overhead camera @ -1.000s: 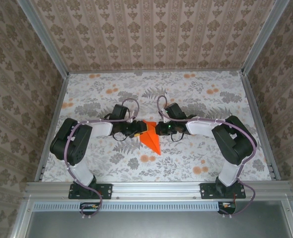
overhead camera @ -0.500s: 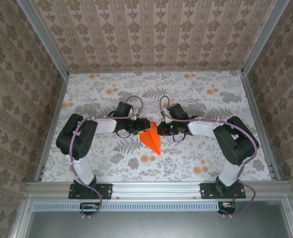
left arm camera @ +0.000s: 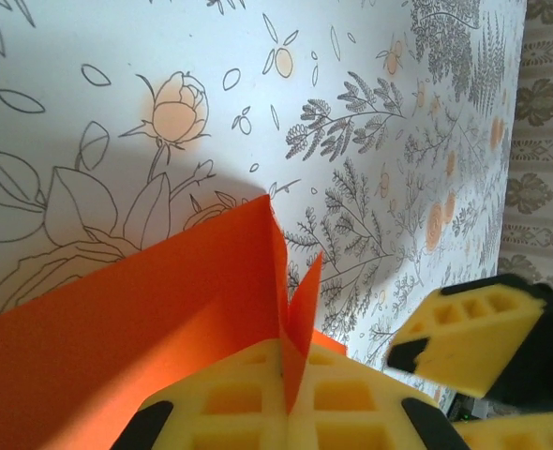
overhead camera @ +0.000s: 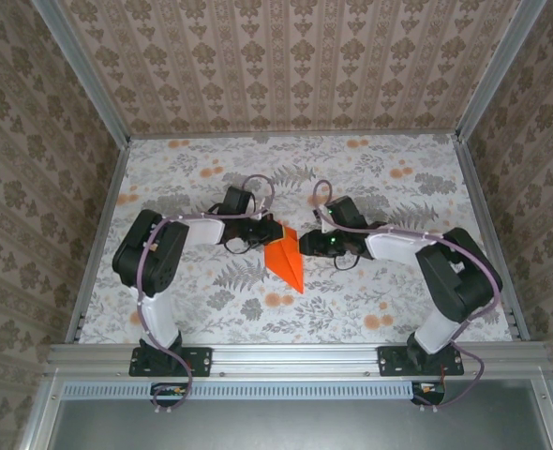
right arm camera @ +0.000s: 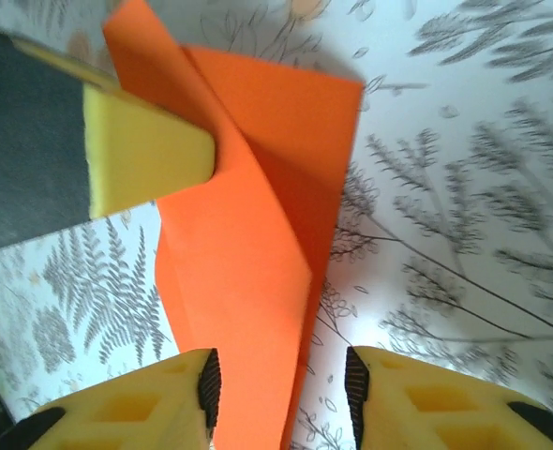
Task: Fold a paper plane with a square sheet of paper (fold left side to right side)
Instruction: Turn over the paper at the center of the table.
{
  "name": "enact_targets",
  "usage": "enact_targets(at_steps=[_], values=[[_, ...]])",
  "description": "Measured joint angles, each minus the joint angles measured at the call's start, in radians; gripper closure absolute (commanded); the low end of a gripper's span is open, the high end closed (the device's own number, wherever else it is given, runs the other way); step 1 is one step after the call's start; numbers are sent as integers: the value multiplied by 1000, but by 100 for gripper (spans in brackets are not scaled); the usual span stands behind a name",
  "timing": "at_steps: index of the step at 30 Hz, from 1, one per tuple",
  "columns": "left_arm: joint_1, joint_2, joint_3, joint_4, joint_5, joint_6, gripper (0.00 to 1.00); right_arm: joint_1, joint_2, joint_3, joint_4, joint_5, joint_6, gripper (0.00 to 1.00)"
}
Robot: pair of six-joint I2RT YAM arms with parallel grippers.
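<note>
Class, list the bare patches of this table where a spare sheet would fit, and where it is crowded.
Free: far strip of table beyond left arm and right arm; near strip between folded orange paper and front rail. Crowded: the middle, where arms meet paper.

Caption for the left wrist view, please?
Left gripper pinches raised crease of folded bright orange paper sheet on floral table.

Looking down on a bench (overhead camera: pixel 164 169) covered in a white print of grey ferns and pale orange flowers. Closed in on three sides by walls (overhead camera: pixel 295 66) of beige damask stripes. Edged by a silver metal rail (overhead camera: pixel 295 354) up front. Evenly lit, soft shadows.
</note>
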Motion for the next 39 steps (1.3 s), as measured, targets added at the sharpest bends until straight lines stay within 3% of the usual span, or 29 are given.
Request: enact_targets(at_steps=[4,8,18,30,39], values=[[3,-58,1,-28,-1,8,100,-67,-108,-63,42,-43,32,19],[15,-133,31,-54,-3,15,100,-134,-187,-113,77,-131,66,0],[48,-238,150,-87,-1,15,100,-154,-296,-212,203,-317,174,0],[48,-272,197,-80,41,-22,100,-66,-188,-235,426,-392,281,1],[48,-277,197,-69,61,-51,100,-37,-111,-203,581,-421,367,22]])
